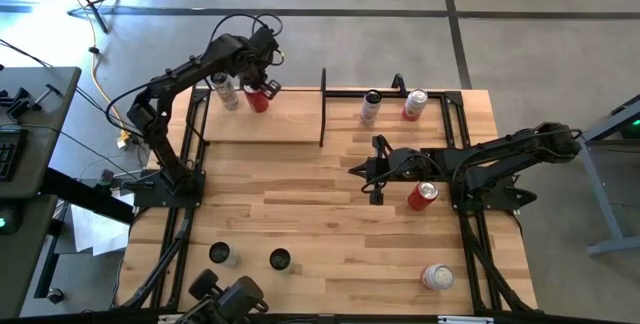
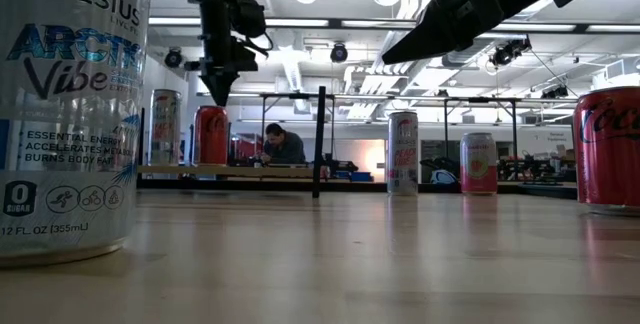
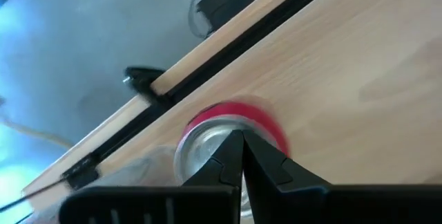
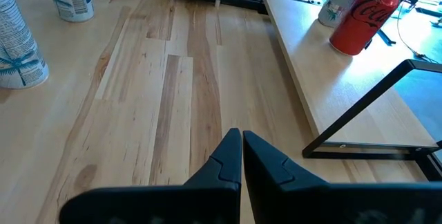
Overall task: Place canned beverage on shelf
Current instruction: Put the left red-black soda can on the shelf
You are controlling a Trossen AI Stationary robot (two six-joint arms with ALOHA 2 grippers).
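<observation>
Your left gripper [image 1: 262,81] is hovering clenched, empty, right above the red can [image 1: 258,99] standing on the shelf [image 1: 270,119]; dipping lower risks tipping it. Right gripper [image 1: 377,196] is idling clenched over the worktop [image 1: 320,224].

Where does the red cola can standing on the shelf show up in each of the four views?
High view: red can near the middle of the shelf's back edge, under the left claw.
Low view: left of centre.
Left wrist view: seen from above, behind the shut claw.
Right wrist view: top right.
Shared landmark: the silver can beside it.
</observation>
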